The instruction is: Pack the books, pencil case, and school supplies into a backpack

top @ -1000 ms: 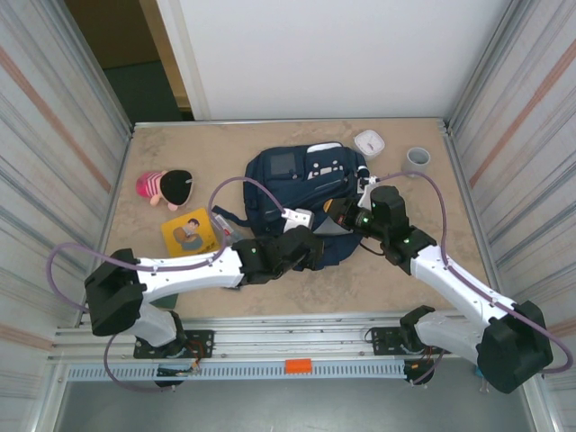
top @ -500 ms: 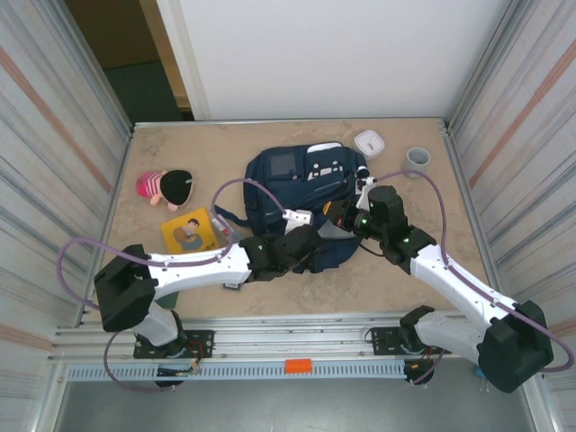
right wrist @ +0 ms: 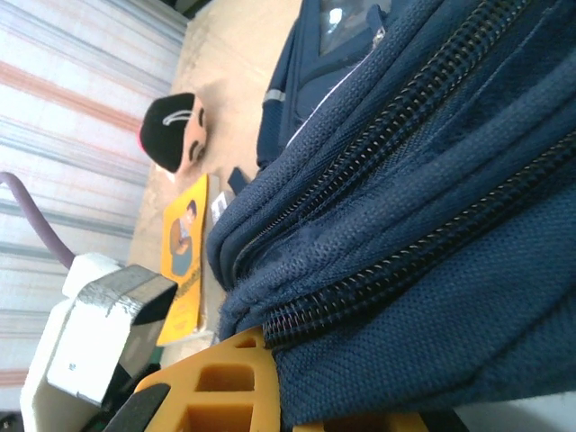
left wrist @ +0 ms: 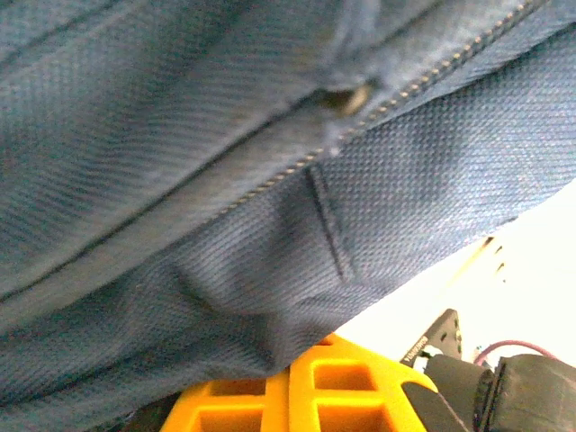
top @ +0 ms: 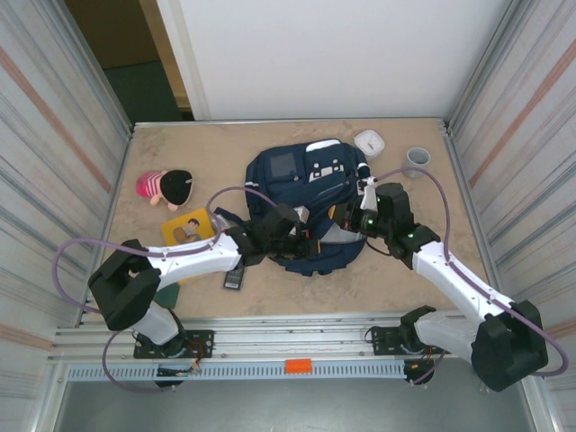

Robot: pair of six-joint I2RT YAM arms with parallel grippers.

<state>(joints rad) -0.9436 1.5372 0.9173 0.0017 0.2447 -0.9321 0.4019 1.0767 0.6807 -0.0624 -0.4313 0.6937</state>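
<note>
- Green-covered item nearest the bases: the dark green book (top: 171, 293) lies flat on the table (top: 396, 270). It is largely hidden under the left arm and sits well nearer the bases than the left gripper (top: 304, 245) and to its left.
- The black rectangle (top: 234, 278) lies flat on the table nearer the bases than the left gripper and to its left, just beside the left arm and apart from the backpack (top: 306, 184).
- The left gripper is pressed into the backpack's near-left edge. In the left wrist view both orange fingers sit together under navy cloth that drapes over them. The jaws are almost closed.
- The yellow book (top: 187, 230) lies flat to the left of the left gripper, partly under the left arm.
- The right gripper (top: 346, 216) is at the backpack's near-right side, facing the left gripper with fabric between them. In the right wrist view zippered seams rest on its orange finger (right wrist: 220, 382). Its jaws are almost closed.
- The backpack lies flat with its front pockets up, touching both grippers and extending beyond them.
- The clear-white packet (top: 322, 146) sits at the backpack's far edge, beyond both grippers. Whether it is in a pocket or on top of it cannot be told.
- The plush doll (top: 165, 186) lies far to the left of the left gripper.
- The white round device (top: 370, 142) is just beside the backpack's far-right corner, and the grey cup (top: 417, 160) stands to its right. Both are beyond the right gripper.
</note>
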